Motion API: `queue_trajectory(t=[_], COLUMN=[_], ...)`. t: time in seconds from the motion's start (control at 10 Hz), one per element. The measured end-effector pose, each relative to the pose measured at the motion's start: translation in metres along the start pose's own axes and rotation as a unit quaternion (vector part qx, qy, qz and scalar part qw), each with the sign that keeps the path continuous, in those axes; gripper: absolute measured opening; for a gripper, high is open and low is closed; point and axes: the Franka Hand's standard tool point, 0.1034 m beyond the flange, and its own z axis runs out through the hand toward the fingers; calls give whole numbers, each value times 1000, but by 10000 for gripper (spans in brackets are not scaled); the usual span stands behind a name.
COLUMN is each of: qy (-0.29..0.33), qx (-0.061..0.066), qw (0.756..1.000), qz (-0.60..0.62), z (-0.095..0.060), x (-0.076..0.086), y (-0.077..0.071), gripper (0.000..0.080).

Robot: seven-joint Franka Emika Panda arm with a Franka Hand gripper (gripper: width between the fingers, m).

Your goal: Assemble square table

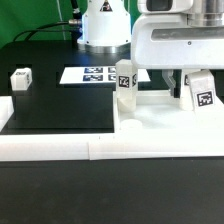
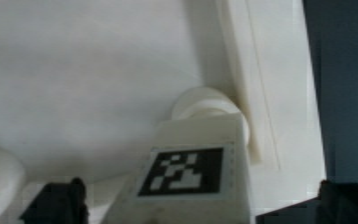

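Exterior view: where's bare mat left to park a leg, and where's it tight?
Free: the black mat between the lone leg, the marker board and the border wall. Crowded: the exterior view's right, where an upright leg stands at the slab and a second leg sits under the open pincer.

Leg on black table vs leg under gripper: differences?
Place: lone leg on the black table; gripper leg on the slab. Reach: lone leg clear of the gripper; gripper leg between its open fingers. Look: lone leg squat; gripper leg taller. Both white, tagged.
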Motion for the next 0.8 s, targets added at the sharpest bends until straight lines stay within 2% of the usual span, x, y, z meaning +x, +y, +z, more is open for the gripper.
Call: queue_trajectory(t=[0.1, 0.2, 0.3, 0.4, 0.5, 0.8], qy=[0, 0, -1, 0, -1, -2], qx=[0, 0, 0, 2, 1, 2], qw=[1000, 1000, 999, 997, 992, 978], qz=[5, 19, 49, 81, 123, 210], z=[0, 0, 0, 0, 1, 1], x=[0, 0, 0, 0, -1, -1], y=[0, 0, 0, -1, -1, -2], gripper=[601, 601, 426, 426, 262, 265])
